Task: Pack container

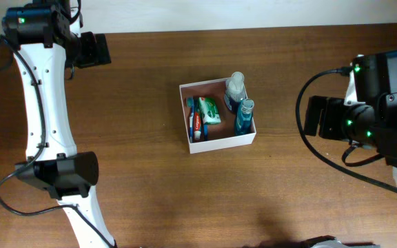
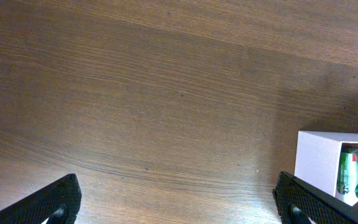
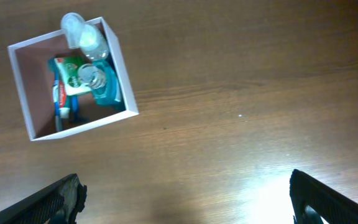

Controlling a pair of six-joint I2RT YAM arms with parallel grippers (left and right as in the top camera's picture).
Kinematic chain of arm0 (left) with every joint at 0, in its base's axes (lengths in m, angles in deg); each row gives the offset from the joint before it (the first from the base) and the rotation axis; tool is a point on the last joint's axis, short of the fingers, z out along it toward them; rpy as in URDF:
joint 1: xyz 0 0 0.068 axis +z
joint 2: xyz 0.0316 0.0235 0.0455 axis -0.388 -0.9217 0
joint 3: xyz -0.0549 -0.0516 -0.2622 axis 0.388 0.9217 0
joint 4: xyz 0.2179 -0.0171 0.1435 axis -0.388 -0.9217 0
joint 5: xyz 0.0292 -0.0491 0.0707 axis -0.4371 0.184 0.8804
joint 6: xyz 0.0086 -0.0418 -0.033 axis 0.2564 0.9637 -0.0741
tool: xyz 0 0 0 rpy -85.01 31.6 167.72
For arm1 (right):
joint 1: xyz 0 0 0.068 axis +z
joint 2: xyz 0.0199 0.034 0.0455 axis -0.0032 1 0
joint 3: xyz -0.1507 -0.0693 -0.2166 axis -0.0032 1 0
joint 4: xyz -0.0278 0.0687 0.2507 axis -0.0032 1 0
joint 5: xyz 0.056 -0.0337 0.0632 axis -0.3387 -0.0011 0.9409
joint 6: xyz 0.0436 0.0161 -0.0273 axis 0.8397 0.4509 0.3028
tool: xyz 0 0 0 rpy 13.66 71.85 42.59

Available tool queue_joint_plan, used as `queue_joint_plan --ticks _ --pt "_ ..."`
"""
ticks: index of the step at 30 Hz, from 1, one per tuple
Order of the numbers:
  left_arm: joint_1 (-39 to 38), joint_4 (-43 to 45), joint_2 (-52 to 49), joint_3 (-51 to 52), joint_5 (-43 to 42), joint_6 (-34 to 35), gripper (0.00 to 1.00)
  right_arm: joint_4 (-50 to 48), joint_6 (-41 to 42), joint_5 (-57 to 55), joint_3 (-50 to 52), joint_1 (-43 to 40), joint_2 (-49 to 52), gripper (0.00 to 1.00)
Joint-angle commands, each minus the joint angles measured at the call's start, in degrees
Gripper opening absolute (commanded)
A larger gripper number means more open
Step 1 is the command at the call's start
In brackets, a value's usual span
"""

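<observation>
The container point(image 1: 220, 142), a square shallow white-walled box with a pinkish-brown inside, sits mid-table. It holds a toothpaste tube point(image 1: 195, 122), a green packet point(image 1: 209, 110), a clear bottle point(image 1: 236, 86) and a blue bottle point(image 1: 245, 116). It also shows in the right wrist view point(image 3: 20, 74) and at the right edge of the left wrist view point(image 2: 316, 158). My left gripper point(image 2: 179, 208) is open and empty over bare wood, far left of the box. My right gripper point(image 3: 185, 199) is open and empty, to the right of the box.
The wooden table point(image 1: 150, 172) runs across the whole view. The left arm point(image 1: 47, 103) stretches along the left side. The right arm point(image 1: 378, 103) and its cables point(image 1: 309, 148) sit at the right edge.
</observation>
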Motion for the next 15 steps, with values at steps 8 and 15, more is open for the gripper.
queue_joint_plan --ticks 8,15 --pt "0.1 0.1 -0.4 -0.3 0.4 -0.7 1.00 0.3 0.1 2.0 0.5 -0.4 0.7 0.98" --pt "0.1 0.1 -0.4 -0.3 0.4 -0.7 1.00 0.3 0.2 0.2 0.5 -0.3 0.7 0.98"
